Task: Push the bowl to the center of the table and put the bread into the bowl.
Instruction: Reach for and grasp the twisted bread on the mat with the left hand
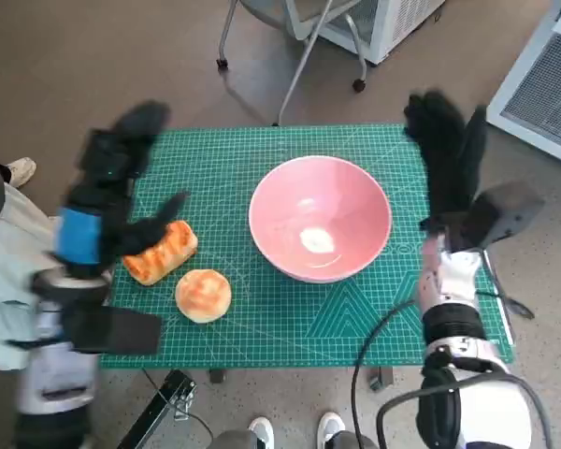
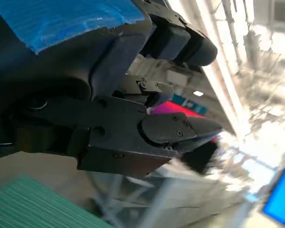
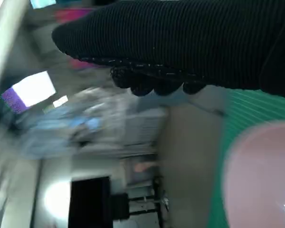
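Observation:
A pink bowl (image 1: pixel 320 217) stands empty on the green mat (image 1: pixel 355 323), a little right of the middle; its rim (image 3: pixel 261 175) also shows in the right wrist view. A long striped bread (image 1: pixel 161 251) and a round bun (image 1: pixel 203 295) lie at the mat's front left. My left hand (image 1: pixel 112 178) hovers, blurred, over the left edge just behind the long bread, fingers (image 2: pixel 180 128) apart and holding nothing. My gloved right hand (image 1: pixel 449 154) is raised beside the bowl's right side, fingers spread, apart from the bowl.
A chair's legs on casters (image 1: pixel 290 56) stand behind the table. White appliances (image 1: pixel 552 84) are at the back right. A person's shoe (image 1: pixel 19 170) shows on the left, and feet (image 1: pixel 262 430) in front of the table.

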